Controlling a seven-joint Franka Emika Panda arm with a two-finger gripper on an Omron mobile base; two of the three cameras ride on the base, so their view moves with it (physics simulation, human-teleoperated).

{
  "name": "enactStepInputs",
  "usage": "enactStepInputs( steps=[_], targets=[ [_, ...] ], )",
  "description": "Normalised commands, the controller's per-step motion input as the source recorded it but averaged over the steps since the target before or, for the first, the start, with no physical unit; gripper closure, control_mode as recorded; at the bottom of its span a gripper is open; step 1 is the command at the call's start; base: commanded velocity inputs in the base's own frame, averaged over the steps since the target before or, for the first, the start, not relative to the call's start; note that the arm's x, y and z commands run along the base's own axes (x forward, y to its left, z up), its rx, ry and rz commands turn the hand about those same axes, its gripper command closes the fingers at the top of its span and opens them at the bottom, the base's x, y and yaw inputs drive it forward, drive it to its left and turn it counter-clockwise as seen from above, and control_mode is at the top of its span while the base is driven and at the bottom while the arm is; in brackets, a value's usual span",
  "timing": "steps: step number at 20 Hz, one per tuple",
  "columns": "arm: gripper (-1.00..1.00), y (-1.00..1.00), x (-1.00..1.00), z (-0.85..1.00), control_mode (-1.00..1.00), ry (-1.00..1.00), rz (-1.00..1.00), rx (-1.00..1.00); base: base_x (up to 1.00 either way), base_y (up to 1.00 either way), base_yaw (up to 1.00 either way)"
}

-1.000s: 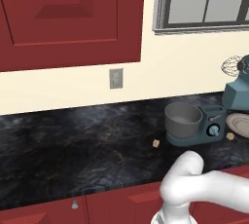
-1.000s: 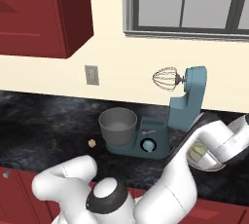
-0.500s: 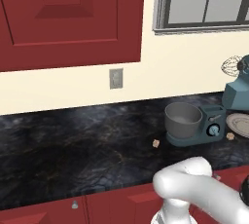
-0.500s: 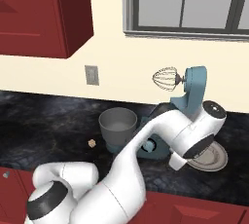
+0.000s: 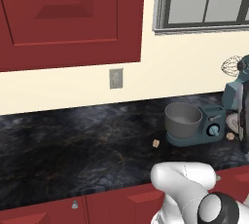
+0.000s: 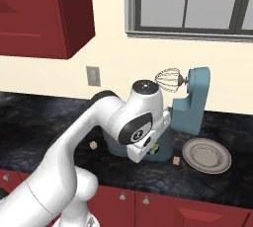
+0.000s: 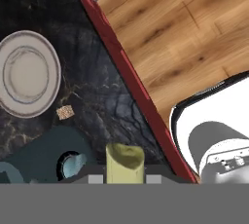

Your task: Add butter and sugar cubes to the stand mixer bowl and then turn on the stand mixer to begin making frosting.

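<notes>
I have the butter [image 7: 124, 162] pinched between my fingers [image 7: 124, 178]; soft, greasy (easily squashed), so hold its flat sides gently.

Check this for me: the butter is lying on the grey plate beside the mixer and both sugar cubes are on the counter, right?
Not quite. The butter is not on the grey plate; the hand view shows it up at the gripper, above the mixer base, and the plate bare. The sugar cubes do lie on the counter, one on each side of the mixer.
</notes>
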Motion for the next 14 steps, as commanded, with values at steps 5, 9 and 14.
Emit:
enactStepInputs(
  steps=[5,9,14],
  targets=[
    [1.00,0.82,0.11,0.53,-1.00,0.14,0.00,-0.17,0.00,0.00,0.00],
    [1.00,0.65,0.36,0.41,-1.00,0.18,0.00,-0.15,0.00,0.00,0.00],
    [1.00,0.40,0.56,0.22,-1.00,0.16,0.00,-0.06,0.00,0.00,0.00]
  ],
)
